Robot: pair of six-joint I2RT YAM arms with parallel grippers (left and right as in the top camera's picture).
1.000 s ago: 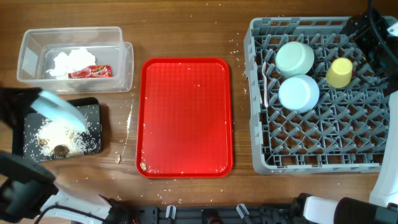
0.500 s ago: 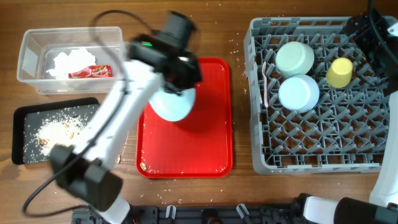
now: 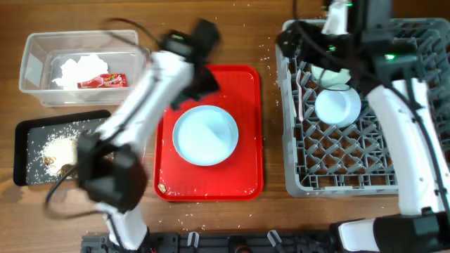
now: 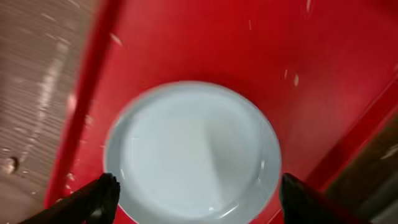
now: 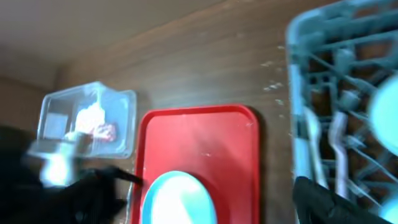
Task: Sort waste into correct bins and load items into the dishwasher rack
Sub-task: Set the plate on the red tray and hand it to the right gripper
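Far off to the left of the left end effector (image 4: 199, 182), a clear plastic tub (image 3: 35, 63) sat on the wooden counter (image 3: 211, 218). A crumpled white napkin (image 3: 81, 68) and a small red wrapper (image 3: 103, 81) lay inside it. Just beside the tub, nearer the robot, was the black tray (image 3: 28, 140). It held a heap of white rice scraps (image 3: 60, 149) with some brown bits.

The left end effector hung right above the big light blue plate (image 3: 205, 135). Its two fingers (image 4: 104, 193) were spread wide, one on each side of the plate, and they held nothing. They did not touch the plate's rim. The plate lay flat on the red tray (image 3: 246, 91), straight under that end effector.

To the right of the red tray stood the big grey dishwasher rack (image 3: 351, 169). The right end effector (image 3: 320, 53) hung over the far left part of the rack. Its fingers (image 5: 323, 202) were blurry, but they looked far apart with nothing gripped between them. The light blue bowl (image 3: 337, 105) sat in the rack, close to that end effector and a bit nearer the robot. The pale green bowl (image 3: 332, 72) was under the end effector, mostly hidden by the right arm (image 3: 408, 126). The white fork (image 3: 304, 88) stood among the pegs at the rack's left side, near the end effector.
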